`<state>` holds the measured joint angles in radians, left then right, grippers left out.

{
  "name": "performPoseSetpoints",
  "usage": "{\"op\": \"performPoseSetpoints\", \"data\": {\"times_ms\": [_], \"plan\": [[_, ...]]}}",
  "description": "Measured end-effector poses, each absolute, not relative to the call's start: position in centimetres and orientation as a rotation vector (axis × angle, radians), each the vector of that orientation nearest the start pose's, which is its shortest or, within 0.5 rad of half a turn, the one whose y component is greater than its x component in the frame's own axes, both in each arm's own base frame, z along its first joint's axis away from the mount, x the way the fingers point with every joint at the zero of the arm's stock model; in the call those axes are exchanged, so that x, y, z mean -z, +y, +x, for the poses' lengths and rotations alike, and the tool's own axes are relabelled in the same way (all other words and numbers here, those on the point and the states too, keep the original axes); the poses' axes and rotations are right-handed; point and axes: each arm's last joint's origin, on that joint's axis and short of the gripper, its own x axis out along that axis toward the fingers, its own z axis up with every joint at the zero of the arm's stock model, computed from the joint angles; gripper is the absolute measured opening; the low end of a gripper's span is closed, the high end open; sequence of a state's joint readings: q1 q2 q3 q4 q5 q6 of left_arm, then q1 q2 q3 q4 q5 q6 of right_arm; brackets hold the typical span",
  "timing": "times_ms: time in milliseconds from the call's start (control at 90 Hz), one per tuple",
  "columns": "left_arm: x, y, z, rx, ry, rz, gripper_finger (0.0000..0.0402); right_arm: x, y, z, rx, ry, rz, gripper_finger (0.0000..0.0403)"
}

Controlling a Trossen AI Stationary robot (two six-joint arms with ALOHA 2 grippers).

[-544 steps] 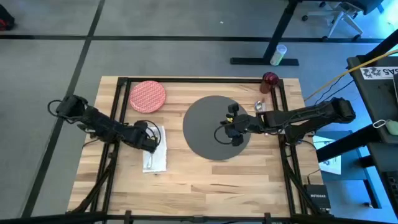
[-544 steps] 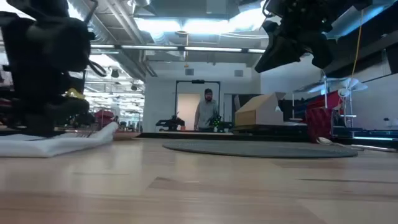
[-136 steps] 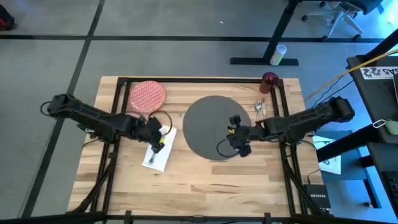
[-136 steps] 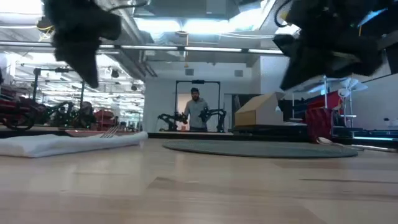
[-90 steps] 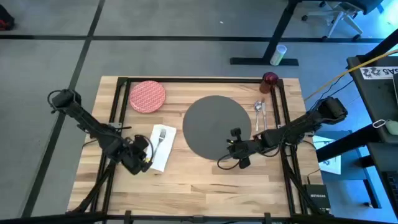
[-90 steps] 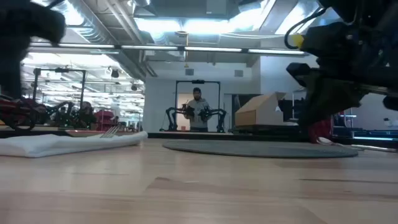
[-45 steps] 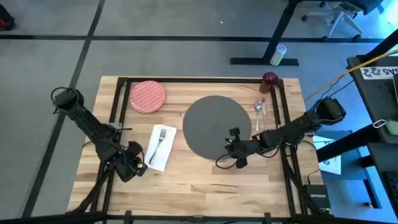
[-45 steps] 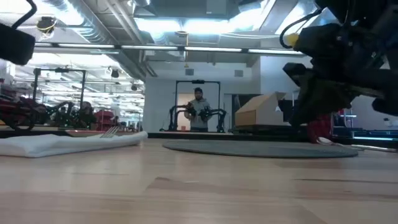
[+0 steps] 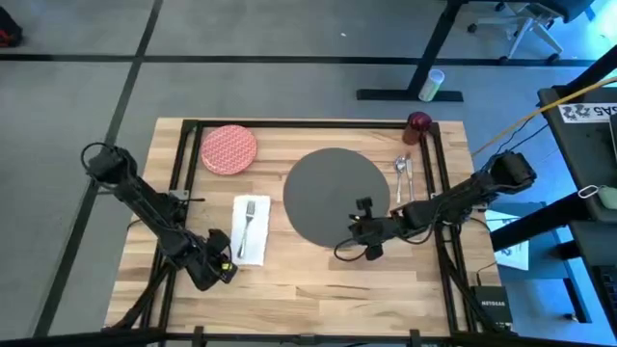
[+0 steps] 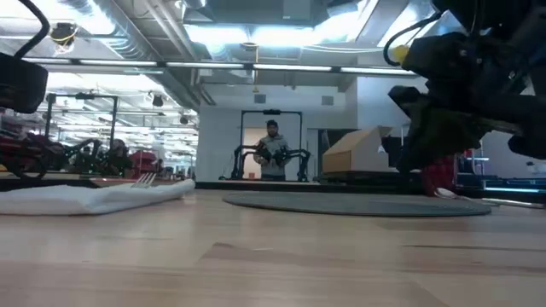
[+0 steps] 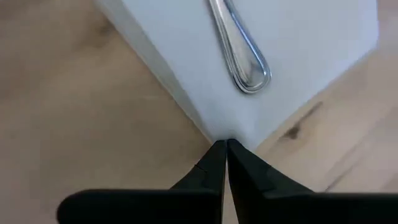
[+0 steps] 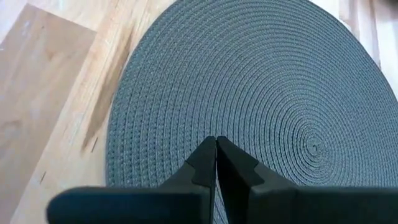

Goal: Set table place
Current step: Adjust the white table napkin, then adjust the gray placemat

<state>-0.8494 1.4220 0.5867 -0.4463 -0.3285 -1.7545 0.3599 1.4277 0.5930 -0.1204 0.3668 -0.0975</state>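
Note:
The white napkin point(image 9: 250, 229) lies flat on the table point(image 9: 318, 280) with the silver fork point(image 9: 244, 224) on top of it. Just left of the dark grey round mat point(image 9: 333, 193), my left gripper point(image 9: 226, 269) is shut at the napkin's near left corner. My right gripper point(image 9: 357, 237) is shut and hovers over the mat's near right part point(image 12: 261, 93), apart from it in the low view. The red patterned plate point(image 9: 229, 149) sits at the far left. Spoon and knife point(image 9: 403, 173) lie right of the mat, and the dark red cup point(image 9: 418, 122) stands at the far right. My left gripper has its shut fingertips point(image 11: 217, 155) against the napkin's near left corner point(image 11: 219, 132), coming from the table's near left side and slanting down. The napkin lies flat on the wood with the fork's handle end point(image 11: 247, 73) close to that corner.
The black frame point(image 9: 289, 123) runs along the table's edges. Bare wood lies along the near side, in front of the mat and napkin. A person stands far off in the room behind the table point(image 10: 271, 153).
My left gripper has gone toward the table's near edge and come in at the napkin's near left corner. The napkin has turned a little: its near end has swung toward the mat, so it now lies straighter, with the fork still on it.

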Motion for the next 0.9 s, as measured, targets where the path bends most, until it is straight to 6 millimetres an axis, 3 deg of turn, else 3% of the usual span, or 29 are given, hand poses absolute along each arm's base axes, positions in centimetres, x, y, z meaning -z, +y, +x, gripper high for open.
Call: {"op": "performPoseSetpoints", "data": {"times_ms": [278, 522, 900], "plan": [[-15.1, -16.4, 15.7, -0.530, 1.064, -0.775, 0.0000, -14.4, 7.8, 23.5, -0.034, 0.897, -0.414, 0.0000], [-18.1, -17.3, 16.9, -0.518, 0.974, -0.709, 0.0000, -12.4, 8.1, 24.2, -0.058, 0.942, -0.395, 0.0000], [-18.7, -15.4, 19.4, -0.507, 0.944, -0.635, 0.0000, -10.6, 9.2, 25.9, -0.160, 0.923, -0.237, 0.0000]]}}
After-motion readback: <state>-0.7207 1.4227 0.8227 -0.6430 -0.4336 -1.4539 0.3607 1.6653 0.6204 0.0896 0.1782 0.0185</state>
